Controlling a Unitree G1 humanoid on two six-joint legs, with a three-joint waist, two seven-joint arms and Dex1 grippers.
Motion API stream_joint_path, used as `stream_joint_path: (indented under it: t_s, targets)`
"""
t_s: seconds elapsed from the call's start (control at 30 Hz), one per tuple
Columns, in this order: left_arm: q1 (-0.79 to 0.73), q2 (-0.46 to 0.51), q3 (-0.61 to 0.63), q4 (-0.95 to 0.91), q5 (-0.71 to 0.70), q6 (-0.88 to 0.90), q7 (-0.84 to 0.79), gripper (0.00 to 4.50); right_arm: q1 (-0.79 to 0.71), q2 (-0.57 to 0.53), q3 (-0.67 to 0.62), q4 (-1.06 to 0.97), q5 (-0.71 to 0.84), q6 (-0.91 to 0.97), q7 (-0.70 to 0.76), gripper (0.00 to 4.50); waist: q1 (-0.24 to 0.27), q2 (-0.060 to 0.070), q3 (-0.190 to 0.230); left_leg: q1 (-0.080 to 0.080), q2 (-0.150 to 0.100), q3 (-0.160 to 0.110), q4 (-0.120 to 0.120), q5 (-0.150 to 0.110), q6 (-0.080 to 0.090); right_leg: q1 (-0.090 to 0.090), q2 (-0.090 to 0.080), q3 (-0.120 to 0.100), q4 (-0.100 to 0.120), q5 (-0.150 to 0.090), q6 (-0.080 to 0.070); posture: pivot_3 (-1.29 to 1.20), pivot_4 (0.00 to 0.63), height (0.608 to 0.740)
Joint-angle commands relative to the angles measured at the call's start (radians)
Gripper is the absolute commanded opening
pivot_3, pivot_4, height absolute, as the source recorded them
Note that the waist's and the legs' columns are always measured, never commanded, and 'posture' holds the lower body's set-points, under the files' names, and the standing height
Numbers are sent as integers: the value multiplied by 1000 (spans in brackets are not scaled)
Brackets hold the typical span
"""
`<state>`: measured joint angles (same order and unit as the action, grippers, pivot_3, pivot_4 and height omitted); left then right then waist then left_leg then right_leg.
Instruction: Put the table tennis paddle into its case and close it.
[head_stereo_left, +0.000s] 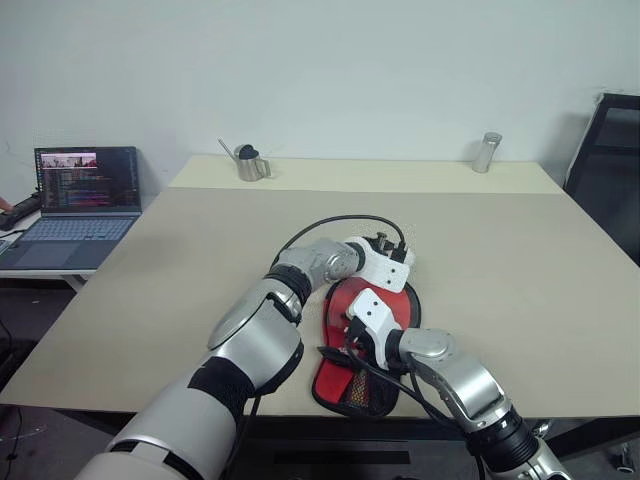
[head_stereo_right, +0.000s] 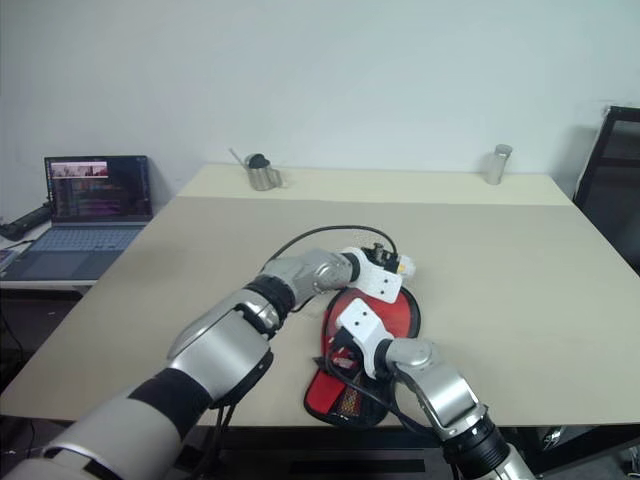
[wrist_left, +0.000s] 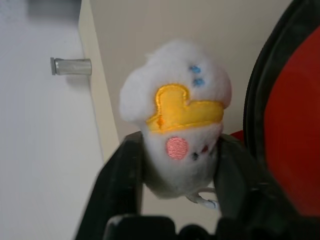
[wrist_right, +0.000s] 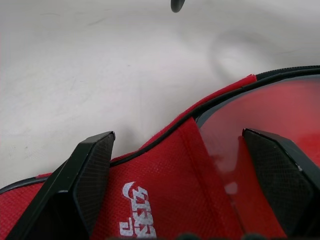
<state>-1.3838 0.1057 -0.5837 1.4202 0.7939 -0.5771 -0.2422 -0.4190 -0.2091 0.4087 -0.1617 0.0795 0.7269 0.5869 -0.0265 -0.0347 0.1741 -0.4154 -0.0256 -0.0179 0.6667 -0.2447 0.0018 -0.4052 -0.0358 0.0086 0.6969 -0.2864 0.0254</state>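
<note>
The case (head_stereo_left: 350, 385) lies near the table's front edge, red side up with a white logo (wrist_right: 137, 217), black zipper edging and a mesh pocket at its near end. Through its clear window shows the paddle's glossy red face (wrist_right: 270, 115); the handle is hidden. At the case's far end, my left gripper (wrist_left: 180, 140) is shut on the small white-yellow charm (wrist_left: 175, 100), one black finger on each side. My right gripper (wrist_right: 177, 132) stands open just over the case's edge, a finger on either side of it, with nothing pinched.
The beige table (head_stereo_left: 500, 260) stretches far and right. A metal pitcher (head_stereo_left: 250, 162) and a metal cylinder (head_stereo_left: 486, 152) stand at its back edge. An open laptop (head_stereo_left: 85, 195) sits on a side desk at the left, and a black chair (head_stereo_left: 610, 170) is at the right.
</note>
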Motion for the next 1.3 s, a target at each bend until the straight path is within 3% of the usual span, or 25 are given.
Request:
stream_joint_path:
  t_s: [0.03, 0.37, 0.57, 0.7, 0.83, 1.03, 1.3]
  targets:
    - [-5, -7, 40, -32, -55, -3, -58, 3379, 31, -4, 34, 49, 0, 53, 5, 4500, 0, 0, 0, 0, 0, 0, 0, 0, 0, 0, 0, 0, 0, 0, 0, 0, 150, 740]
    - [16, 115, 199, -55, -240, -43, -312, 3379, -6, -10, 14, 58, 14, 53, 16, 4500, -5, 0, 0, 1, 1, 0, 0, 0, 0, 0, 0, 0, 0, 0, 0, 0, 150, 740]
    - [87, 234, 418, -122, -513, -97, -610, 3379, -22, -45, -82, -76, 107, 108, 57, 4500, -5, 0, 0, 0, 1, 0, 1, 0, 0, 0, 0, 0, 0, 0, 0, 0, 150, 740]
    - [181, 287, 561, -233, -730, 0, -853, 3379, -71, -89, -218, -143, 204, 182, 81, 4500, -5, 0, 0, -1, 1, 0, 1, 0, 0, 0, 0, 0, 0, 0, 0, 0, 150, 740]
    - [329, 364, 621, -472, -883, 232, -1022, 3379, -151, -155, -331, -112, 272, 215, 107, 4500, -9, 1, 0, -1, 1, -1, 1, 0, 0, 0, 0, 1, 1, 0, 0, 0, 150, 740]
    - [553, 489, 669, -873, -1007, 583, -1024, 3379, -253, -235, -349, 86, 249, 132, 144, 4500, -9, 1, 0, -1, 2, -2, 0, 0, 0, -1, 1, 3, 0, 0, -1, 0, 150, 740]
    - [751, 565, 703, -1160, -1061, 761, -924, 3379, -389, -188, -286, 448, 155, 11, 134, 4500, -6, 1, 0, 0, 2, -1, 1, 0, 0, -1, 0, 4, 1, 0, -1, 0, 150, 740]
